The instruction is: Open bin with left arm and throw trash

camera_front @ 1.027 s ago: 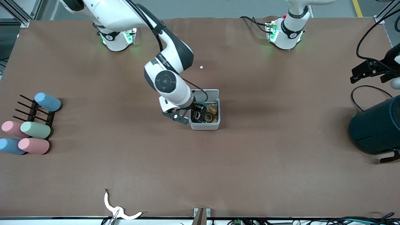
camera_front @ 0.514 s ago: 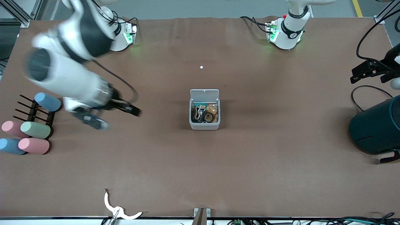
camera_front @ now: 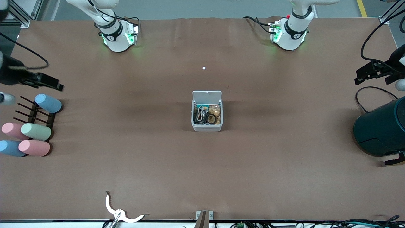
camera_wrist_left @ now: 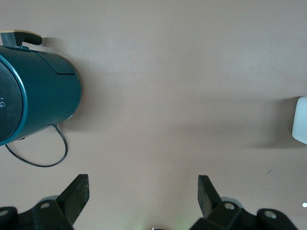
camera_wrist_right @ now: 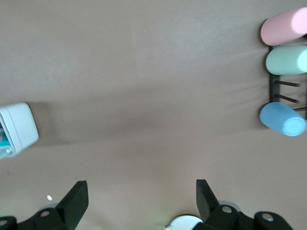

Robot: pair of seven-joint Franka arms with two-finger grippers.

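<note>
The white bin [camera_front: 207, 127] stands mid-table with its lid [camera_front: 207, 95] hinged up and open. Inside lie the dark wrapper packet with a white looped cord [camera_front: 200, 114] and the black tape ring [camera_front: 211, 119], beside some brownish scraps. My right gripper [camera_front: 31, 86] is open and empty over the right arm's end of the table, above the rack of pastel cylinders; its wrist view [camera_wrist_right: 140, 189] shows the bin's corner [camera_wrist_right: 17, 128]. My left gripper [camera_front: 376, 73] waits open and empty over the left arm's end; its wrist view [camera_wrist_left: 141, 184] shows the bin's edge [camera_wrist_left: 301, 120].
Several pastel cylinders [camera_front: 35, 131] lie on and by a black rack [camera_front: 31, 114] at the right arm's end. A large dark teal cylinder [camera_front: 379, 129] with a cable lies at the left arm's end. A white curved piece [camera_front: 120, 212] lies at the near edge.
My right arm has swung away from the bin to the right arm's end of the table, gripper empty. The trash stays in the open bin. The left arm has not moved.
</note>
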